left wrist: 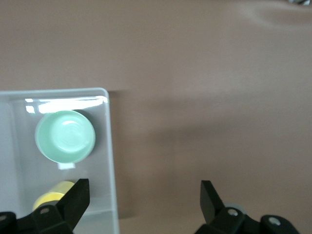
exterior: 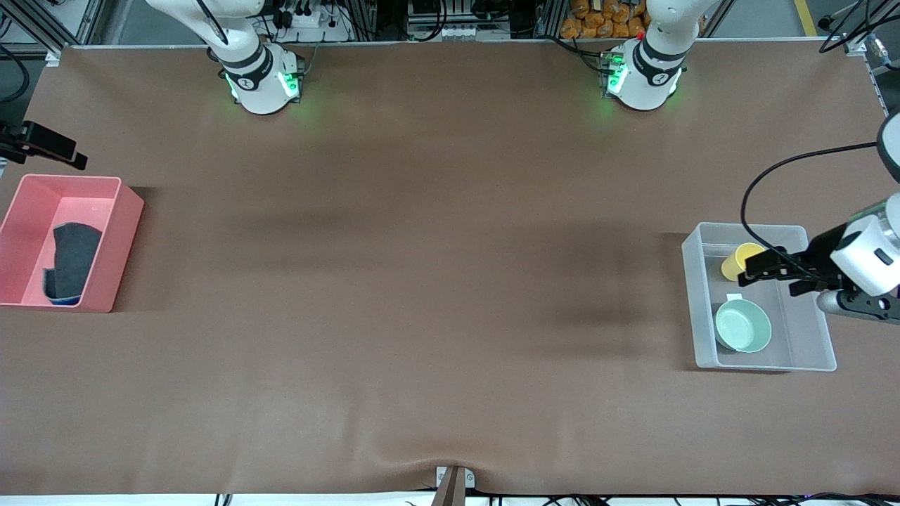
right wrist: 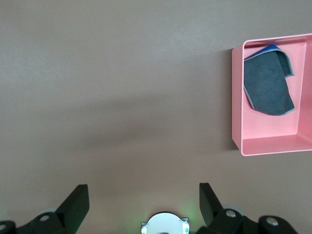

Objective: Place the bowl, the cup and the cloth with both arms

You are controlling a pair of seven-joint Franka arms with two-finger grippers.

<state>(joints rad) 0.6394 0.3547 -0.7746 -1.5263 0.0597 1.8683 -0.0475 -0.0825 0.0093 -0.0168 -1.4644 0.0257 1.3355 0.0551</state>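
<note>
The mint-green bowl sits upright in a clear bin at the left arm's end of the table. The yellow cup is in the same bin, farther from the front camera than the bowl. My left gripper hangs over the bin beside the cup, open and empty. In the left wrist view the bowl and the cup show. The cloth lies crumpled, grey side up, in a pink bin. My right gripper is open, empty and high above the table.
The clear bin's wall runs between the left gripper's fingers. In the right wrist view the cloth lies in the pink bin, and the right arm's base is below the gripper. In the front view my black right gripper shows beside the pink bin.
</note>
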